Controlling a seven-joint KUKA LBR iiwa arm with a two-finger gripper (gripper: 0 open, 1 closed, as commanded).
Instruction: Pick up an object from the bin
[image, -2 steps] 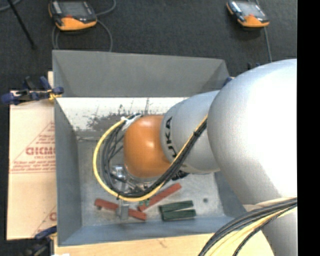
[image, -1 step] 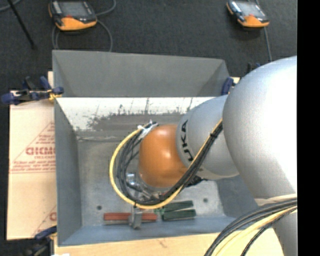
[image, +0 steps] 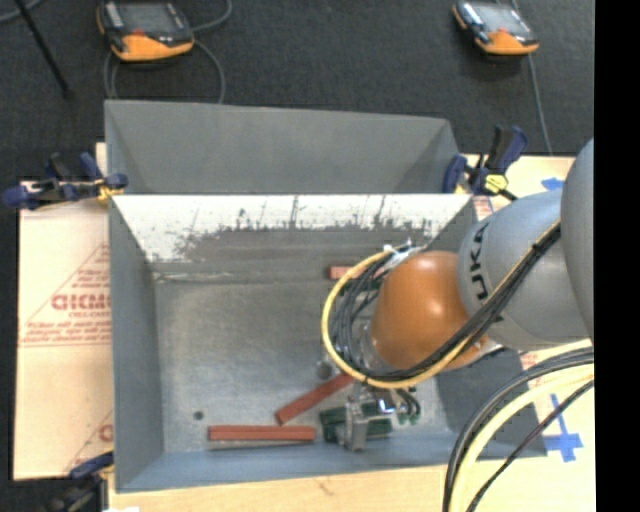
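1. The grey metal bin (image: 135, 340) holds only a few loose things. The plainest is a long red-brown bar (image: 260, 434) lying flat on the floor, close along the front wall. Everything below is placed from that bar.
2. The tool (image: 365, 422) stands just past the bar's right end, low over the bin floor. Green and metal parts of it show beneath the wrist.
3. Whether the tool is wide or narrow cannot be told, because the wrist above covers most of it. Whether anything sits in it cannot be told either.
4. The things nearest the tool are the bar itself and a shorter red-brown stick (image: 312, 399). The stick lies tilted just behind the bar's right half. Its lower end is near the bar, and its upper end rises to the right and runs in under the wrist, just beside the tool.
5. The orange cover (image: 415, 310) on the wrist hangs behind and to the right of the bar's right end. A loop of black and yellow cables (image: 335, 300) runs round the cover's left side. The grey arm (image: 520, 280) leads off to the right from there.
6. A small reddish piece (image: 337, 271) lies well apart from the bar, at the foot of the back wall. It is roughly in line with the bar's right end, and the cable loop partly hides it.
7. A small dark speck (image: 198, 417) sits on the floor just past the bar's left end, slightly towards the back wall.
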